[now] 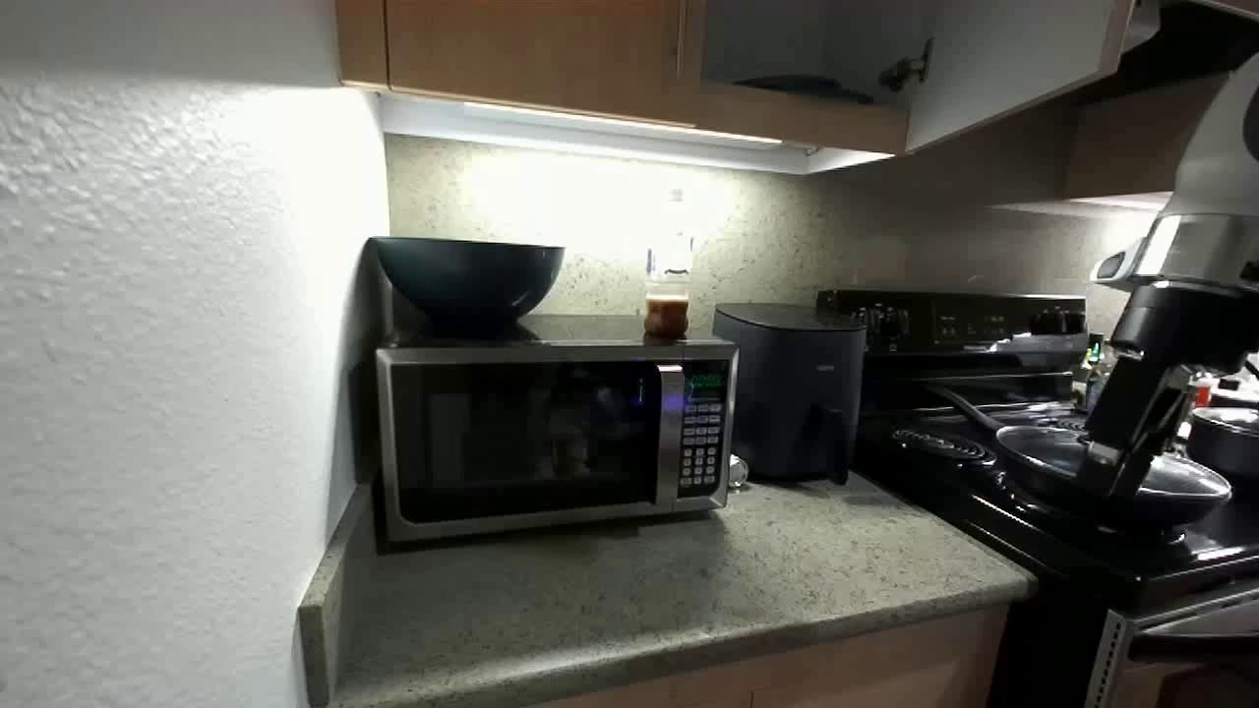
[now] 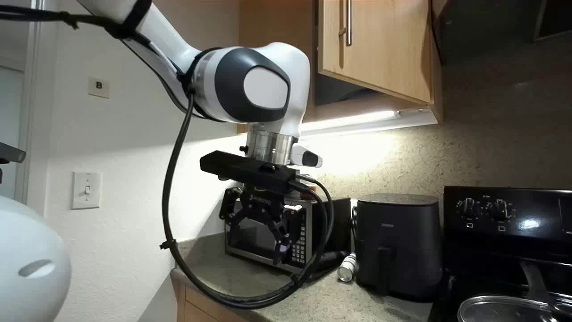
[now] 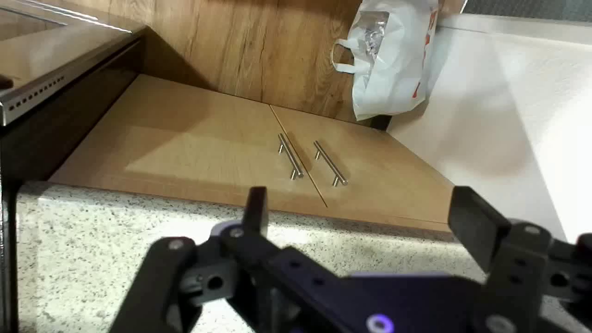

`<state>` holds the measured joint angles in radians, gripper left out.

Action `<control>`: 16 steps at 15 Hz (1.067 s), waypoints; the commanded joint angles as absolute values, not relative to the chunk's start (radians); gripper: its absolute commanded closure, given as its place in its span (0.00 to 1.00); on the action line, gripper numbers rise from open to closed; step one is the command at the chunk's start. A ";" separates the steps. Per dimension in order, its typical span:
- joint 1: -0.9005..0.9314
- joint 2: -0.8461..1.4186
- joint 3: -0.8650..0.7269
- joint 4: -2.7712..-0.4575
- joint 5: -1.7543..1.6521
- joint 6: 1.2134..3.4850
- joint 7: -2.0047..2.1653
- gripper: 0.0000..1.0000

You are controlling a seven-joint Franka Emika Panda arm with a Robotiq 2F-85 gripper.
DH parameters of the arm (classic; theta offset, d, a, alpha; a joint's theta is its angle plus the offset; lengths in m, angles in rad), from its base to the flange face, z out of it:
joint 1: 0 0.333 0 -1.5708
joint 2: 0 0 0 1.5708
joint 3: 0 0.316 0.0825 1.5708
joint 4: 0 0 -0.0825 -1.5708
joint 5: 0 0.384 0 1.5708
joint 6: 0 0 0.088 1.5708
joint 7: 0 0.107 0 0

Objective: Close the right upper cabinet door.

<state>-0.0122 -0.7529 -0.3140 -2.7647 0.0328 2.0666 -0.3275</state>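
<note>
Right upper cabinet door (image 2: 377,49) stands open, swung outward above the counter (image 1: 689,590), slim silver handle (image 2: 349,22) on its left edge; pale inner face visible in an exterior view. Left upper door (image 1: 531,44) next to it is closed. Gripper (image 3: 360,201) is well below the open door, fingers spread wide. Counter is speckled stone: microwave (image 1: 531,442) near the white wall (image 1: 177,393), dark bowl (image 1: 467,280) and bottle (image 1: 667,317) on top, air fryer (image 1: 792,393) just beside it, then black stove (image 1: 984,324) with a pan (image 1: 1038,457). Light switch (image 2: 86,191) on the wall. Wrist view gets lower doors (image 3: 194,143), wood floor (image 3: 222,46), white plastic bag (image 3: 393,60). Hard to read: open door's top is cut off in both exterior views; dark thing (image 1: 807,87) in the cabinet (image 1: 802,113), can't tell what. Bottle's upper part washed out by the under-cabinet light (image 2: 353,120). Arm (image 2: 254,85) covers part of the microwave in an exterior view. Rounded white shape (image 2: 31,264), cut off, can't identify.
</note>
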 commanded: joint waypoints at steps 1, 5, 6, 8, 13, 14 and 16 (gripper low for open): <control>-0.034 -0.748 -0.293 -2.763 0.050 2.064 -0.342 0.00; -0.034 -0.748 -0.293 -2.763 0.050 2.064 -0.342 0.00; -0.034 -0.748 -0.293 -2.763 0.050 2.064 -0.342 0.00; -0.035 -0.765 -0.286 -2.763 0.044 2.064 -0.343 0.00; -0.090 -1.011 -0.186 -2.767 -0.014 2.026 -0.285 0.00; -0.099 -1.065 -0.163 -2.760 -0.024 2.014 -0.273 0.00; -0.113 -1.180 -0.126 -2.741 -0.034 1.982 -0.237 0.00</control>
